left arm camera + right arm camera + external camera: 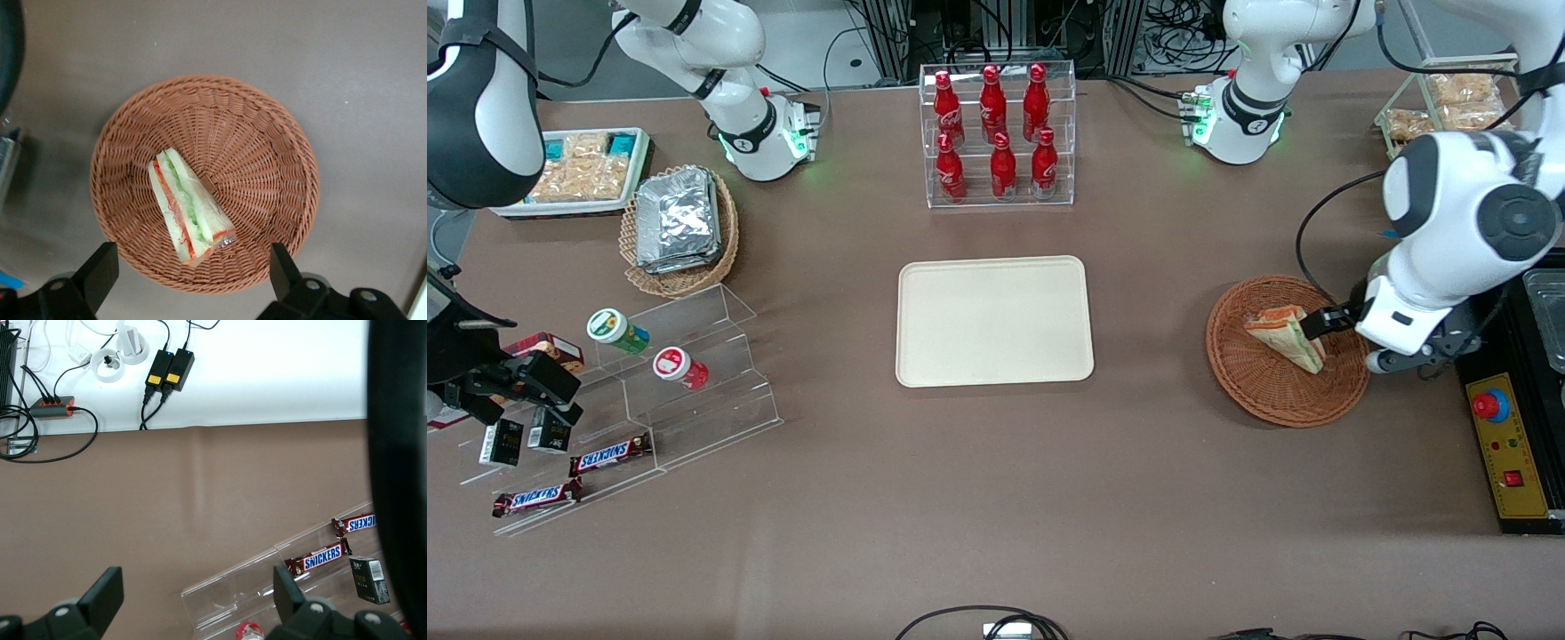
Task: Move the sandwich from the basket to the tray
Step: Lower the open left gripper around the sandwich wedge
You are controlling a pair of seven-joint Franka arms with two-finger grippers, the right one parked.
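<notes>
The sandwich (1285,336) (190,203), a clear-wrapped wedge with green and orange-red layers, lies in the round reddish-brown wicker basket (1263,391) (267,133) toward the working arm's end of the table. My left gripper (1319,324) (192,270) hovers above the basket, over its rim and the sandwich's narrow end. It is open, its two black fingers spread wider than the sandwich, and nothing is held between them. The cream rectangular tray (994,320) lies flat at the table's middle with nothing on it.
A clear rack of red bottles (996,133) stands farther from the camera than the tray. A control box with a red button (1507,444) sits beside the basket. Toward the parked arm's end are a tan basket of foil packets (680,222) and an acrylic stand with snack bars (685,382).
</notes>
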